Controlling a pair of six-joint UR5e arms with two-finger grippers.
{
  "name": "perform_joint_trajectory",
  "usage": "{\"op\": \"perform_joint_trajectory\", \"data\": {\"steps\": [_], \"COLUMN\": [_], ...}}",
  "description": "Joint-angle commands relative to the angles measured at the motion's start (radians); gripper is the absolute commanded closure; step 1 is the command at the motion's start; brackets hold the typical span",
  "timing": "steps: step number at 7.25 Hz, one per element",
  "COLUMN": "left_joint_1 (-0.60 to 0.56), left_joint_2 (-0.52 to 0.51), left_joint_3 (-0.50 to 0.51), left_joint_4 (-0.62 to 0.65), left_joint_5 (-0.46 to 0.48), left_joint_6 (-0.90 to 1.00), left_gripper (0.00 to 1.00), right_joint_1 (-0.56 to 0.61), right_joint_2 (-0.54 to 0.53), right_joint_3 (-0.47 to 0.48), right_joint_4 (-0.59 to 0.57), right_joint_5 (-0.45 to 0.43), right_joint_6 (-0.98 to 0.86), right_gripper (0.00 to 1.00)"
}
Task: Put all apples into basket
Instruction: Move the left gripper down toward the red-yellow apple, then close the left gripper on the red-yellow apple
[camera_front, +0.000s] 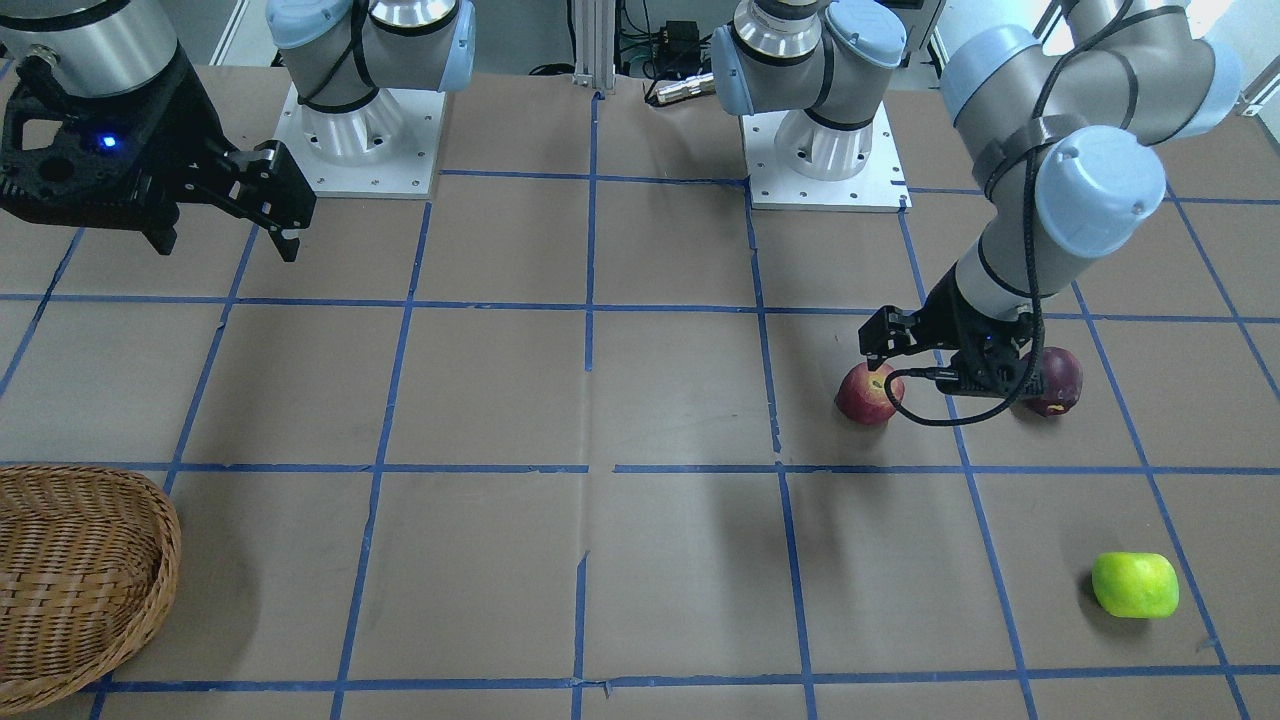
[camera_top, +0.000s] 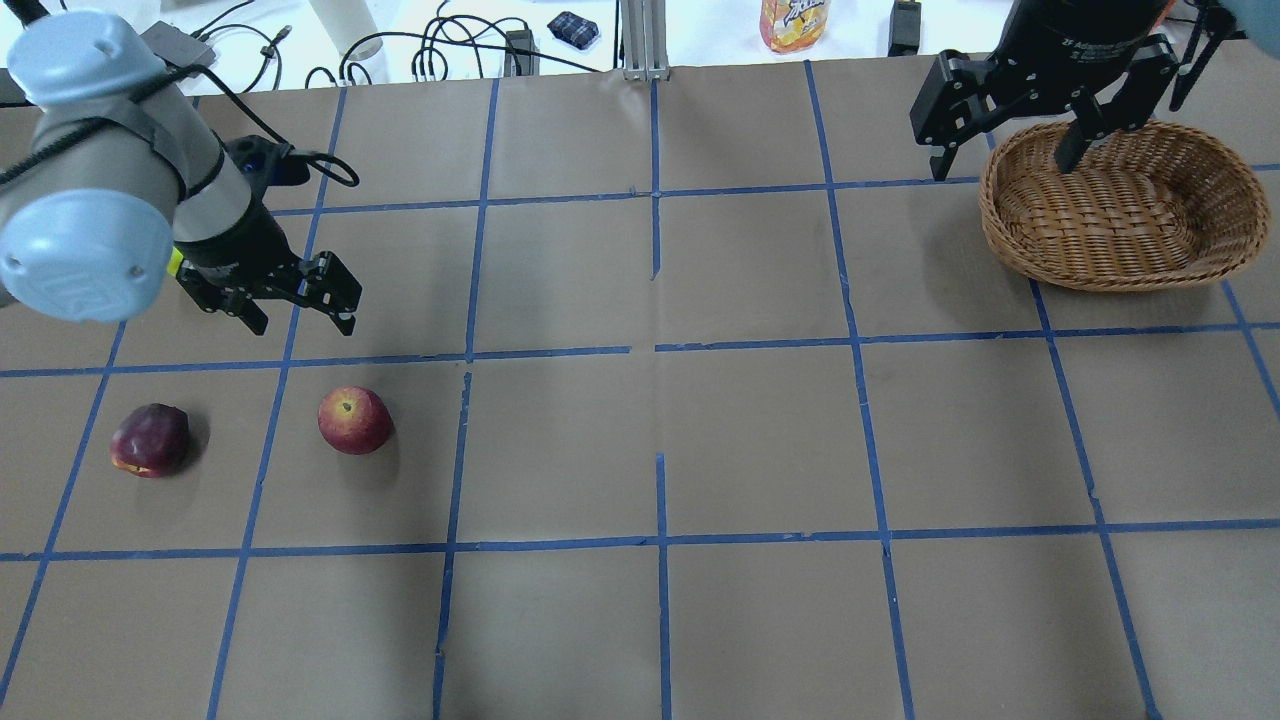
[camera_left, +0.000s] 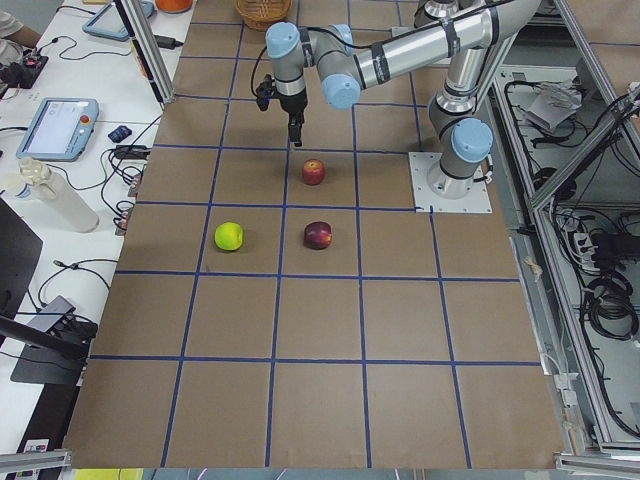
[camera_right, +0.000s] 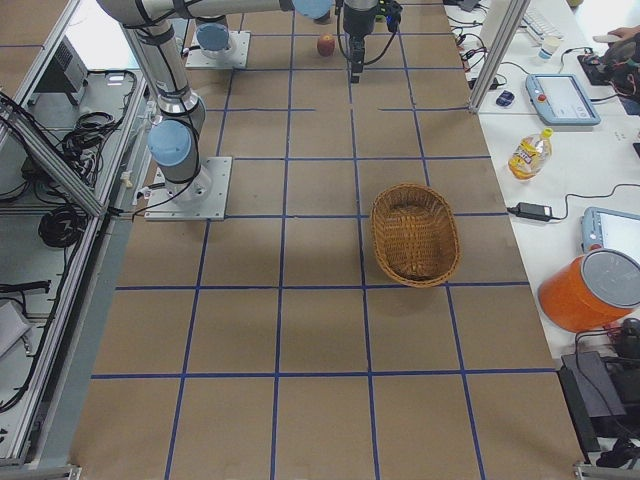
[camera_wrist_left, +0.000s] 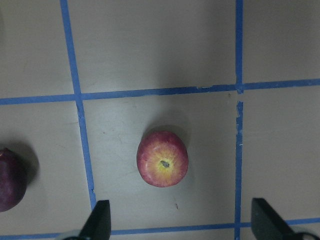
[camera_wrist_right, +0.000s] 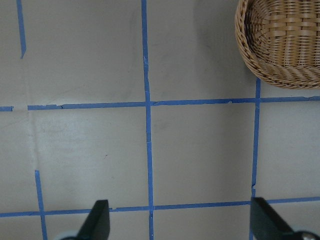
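The red apple (camera_top: 354, 420) lies on the table left of centre, and the maroon apple (camera_top: 150, 440) lies further left. The green apple (camera_front: 1135, 585) lies apart from them, toward the operators' side. My left gripper (camera_top: 300, 315) is open and empty and hovers just beyond the red apple. In the left wrist view the red apple (camera_wrist_left: 162, 159) sits ahead, between the two fingers (camera_wrist_left: 100, 220). The wicker basket (camera_top: 1100, 260) stands empty at the far right. My right gripper (camera_top: 1005, 160) is open and empty, raised by the basket's far left rim.
Blue tape lines grid the brown table. A juice bottle (camera_top: 795, 22) and cables lie beyond the far table edge. In the right wrist view the basket (camera_wrist_right: 285, 45) sits at the top right over bare table.
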Motion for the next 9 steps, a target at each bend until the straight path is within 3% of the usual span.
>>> {"op": "perform_joint_trajectory", "data": {"steps": [1, 3, 5, 6, 7, 8, 9], "left_joint_1": [0.003, 0.002, -0.001, -0.001, -0.001, -0.003, -0.022], "left_joint_2": [-0.057, -0.099, -0.12, -0.134, -0.136, -0.133, -0.124], "left_joint_3": [-0.156, -0.186, -0.195, -0.184, -0.183, -0.181, -0.161], "left_joint_4": [0.144, 0.212, 0.218, 0.245, 0.247, 0.25, 0.253], "left_joint_5": [0.014, 0.071, 0.07, 0.073, 0.074, 0.073, 0.046], "left_joint_6": [0.01, 0.01, 0.008, 0.005, 0.002, -0.009, -0.068], "left_gripper": [0.0, 0.0, 0.0, 0.24, 0.73, 0.8, 0.8], "right_joint_1": [0.0, 0.0, 0.0, 0.0, 0.0, 0.0, 0.0], "right_joint_2": [0.0, 0.0, 0.0, 0.0, 0.0, 0.0, 0.001], "right_joint_3": [0.0, 0.0, 0.0, 0.0, 0.0, -0.002, 0.0], "right_joint_4": [0.005, 0.007, 0.01, 0.01, 0.009, 0.002, -0.002], "right_joint_5": [0.0, 0.0, -0.001, -0.001, -0.001, -0.001, -0.001], "right_joint_6": [0.0, 0.0, 0.0, 0.0, 0.0, -0.002, -0.011], "right_gripper": [0.0, 0.0, 0.0, 0.0, 0.0, 0.0, 0.0]}}
